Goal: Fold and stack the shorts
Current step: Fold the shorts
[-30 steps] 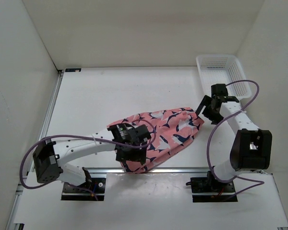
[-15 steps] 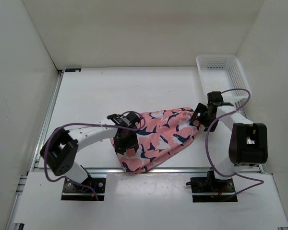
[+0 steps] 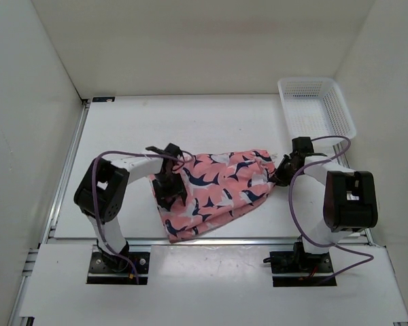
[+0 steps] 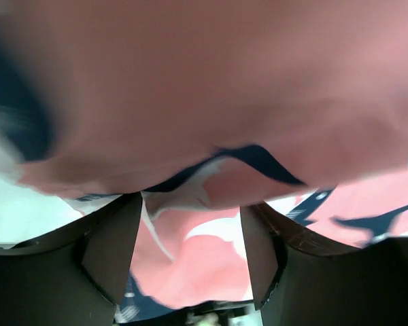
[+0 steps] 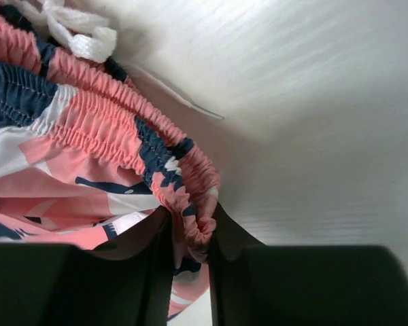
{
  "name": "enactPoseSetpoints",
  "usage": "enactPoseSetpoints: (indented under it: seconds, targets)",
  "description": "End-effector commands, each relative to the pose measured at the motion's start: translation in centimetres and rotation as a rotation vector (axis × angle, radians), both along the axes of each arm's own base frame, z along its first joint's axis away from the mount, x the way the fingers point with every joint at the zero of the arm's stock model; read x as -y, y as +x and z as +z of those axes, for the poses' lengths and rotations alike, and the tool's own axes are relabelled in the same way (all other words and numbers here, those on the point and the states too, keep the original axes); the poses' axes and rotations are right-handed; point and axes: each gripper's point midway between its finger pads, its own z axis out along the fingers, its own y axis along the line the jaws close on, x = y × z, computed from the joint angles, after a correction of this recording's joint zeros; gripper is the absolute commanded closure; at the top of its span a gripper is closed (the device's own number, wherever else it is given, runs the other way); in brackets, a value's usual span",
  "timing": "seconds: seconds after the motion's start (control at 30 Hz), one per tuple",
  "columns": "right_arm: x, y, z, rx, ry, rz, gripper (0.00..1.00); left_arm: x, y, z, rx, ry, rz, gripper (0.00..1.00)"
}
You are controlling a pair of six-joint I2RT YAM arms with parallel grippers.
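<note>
Salmon-pink shark-print shorts (image 3: 217, 193) lie rumpled near the front of the white desk (image 3: 190, 129), spanning between both arms. The left tool (image 3: 168, 189) is part open over bunched fabric near their left edge — the right tool (image 3: 283, 174) pinches narrowly on the elastic waistband (image 5: 122, 129) at their right end.

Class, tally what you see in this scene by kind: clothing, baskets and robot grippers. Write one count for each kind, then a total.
Clothing: 1, the shorts
Baskets: 1, the white basket
Robot grippers: 2, the left gripper and the right gripper
Total: 4
</note>
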Motion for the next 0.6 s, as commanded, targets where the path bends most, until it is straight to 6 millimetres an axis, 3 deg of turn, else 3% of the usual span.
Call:
enactPoseSetpoints:
  seconds: [0.0, 0.03, 0.1, 0.13, 0.17, 0.2, 0.23, 0.27, 0.3, 0.33, 0.43, 0.47, 0.53, 0.57]
  targets:
    - [-2.9, -1.3, 0.6, -0.015, 0.073, 0.026, 0.72, -2.6, 6.8, -0.2, 0.152, 0.043, 0.033, 0.29]
    - [-3.5, -1.5, 0.6, -0.022, 0.069, 0.024, 0.66, -3.0, 9.8, 0.8, 0.206, 0.042, 0.076, 0.3]
    - [-6.0, -2.2, 0.5, -0.019, 0.053, 0.087, 0.65, -3.9, 12.7, 1.8, 0.257, 0.074, 0.103, 0.3]
    - [-6.9, -1.7, 0.9, -0.006, 0.042, 0.088, 0.59, -4.7, 13.9, 2.4, 0.261, 0.097, 0.116, 0.3]
    - [-8.7, -2.5, 1.1, -0.008, 0.035, 0.141, 0.53, -4.6, 17.0, 3.9, 0.324, 0.127, 0.127, 0.3]
    - [-9.4, -2.5, 1.7, -0.008, 0.026, 0.155, 0.46, -4.8, 18.2, 4.8, 0.348, 0.155, 0.123, 0.3]
    - [-9.5, -2.5, 1.8, -0.006, -0.008, 0.153, 0.29, -5.4, 19.9, 7.3, 0.399, 0.204, 0.135, 0.3]
    - [-10.0, -3.1, 1.8, -0.01, -0.042, 0.178, 0.22, -5.7, 20.6, 8.7, 0.428, 0.223, 0.129, 0.3]
    - [-9.4, -3.7, 2.8, -0.003, -0.085, 0.164, 0.15, -6.0, 21.1, 9.6, 0.45, 0.24, 0.135, 0.3]
    - [-8.6, -3.8, 3.3, 0.017, -0.132, 0.151, 0.05, -6.7, 21.5, 12.0, 0.5, 0.245, 0.148, 0.3]
    - [-4.4, -2.6, 6.8, 0.145, -0.28, 0.093, 0.0, -8.1, 21.5, 15.7, 0.576, 0.246, 0.173, 0.3]
    - [-3.7, -2.3, 7.5, 0.171, -0.292, 0.091, 0.0, -8.3, 20.4, 16.7, 0.59, 0.233, 0.166, 0.3]
    - [-2.7, -0.3, 9.7, 0.248, -0.297, 0.126, 0.0, -9.0, 19.6, 16.8, 0.597, 0.213, 0.184, 0.3]
    - [-3.3, 0.0, 10.0, 0.248, -0.262, 0.169, 0.0, -8.9, 17.9, 16.0, 0.569, 0.188, 0.173, 0.3]
